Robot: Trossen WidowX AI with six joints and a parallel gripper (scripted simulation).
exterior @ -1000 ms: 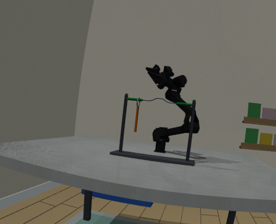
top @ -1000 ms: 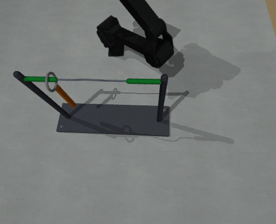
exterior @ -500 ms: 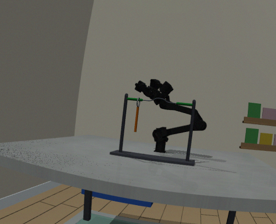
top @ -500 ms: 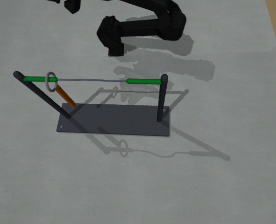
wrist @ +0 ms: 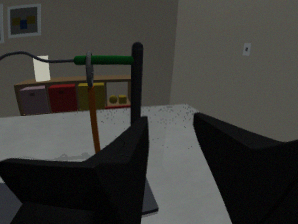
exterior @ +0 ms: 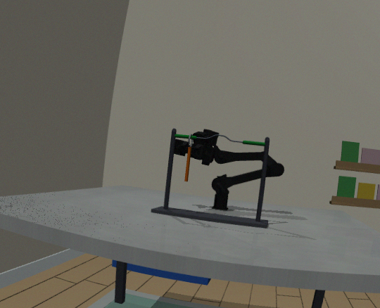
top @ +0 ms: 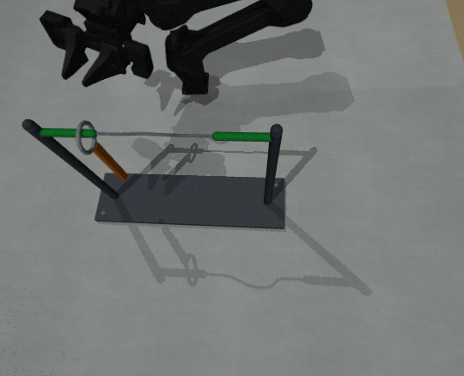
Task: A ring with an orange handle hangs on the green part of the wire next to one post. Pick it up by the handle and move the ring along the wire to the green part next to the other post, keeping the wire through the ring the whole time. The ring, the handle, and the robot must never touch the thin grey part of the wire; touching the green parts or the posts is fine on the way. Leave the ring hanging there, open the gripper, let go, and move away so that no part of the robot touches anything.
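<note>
The ring (top: 82, 148) (exterior: 191, 141) (wrist: 89, 82) hangs around the green part (top: 58, 132) (wrist: 112, 60) by the left post (top: 76, 160) (exterior: 169, 172) (wrist: 137, 85), near its inner end. Its orange handle (top: 111, 161) (exterior: 188, 165) (wrist: 94, 120) points down. The thin grey wire (top: 153, 135) (wrist: 25, 53) runs to the other green part (top: 242, 136) (exterior: 254, 143) at the right post (top: 272, 167) (exterior: 262, 183). My gripper (top: 75, 81) (wrist: 170, 120) is partly open and empty, behind the wire on the arm's side. The handle is above the left finger in the wrist view; its lower end is hidden there.
The dark base plate (top: 187, 202) (exterior: 210, 216) carries both posts on the grey table (top: 325, 322) (exterior: 108, 225). The arm's base (top: 195, 83) (exterior: 220, 200) stands behind the frame. Shelves stand beyond the table.
</note>
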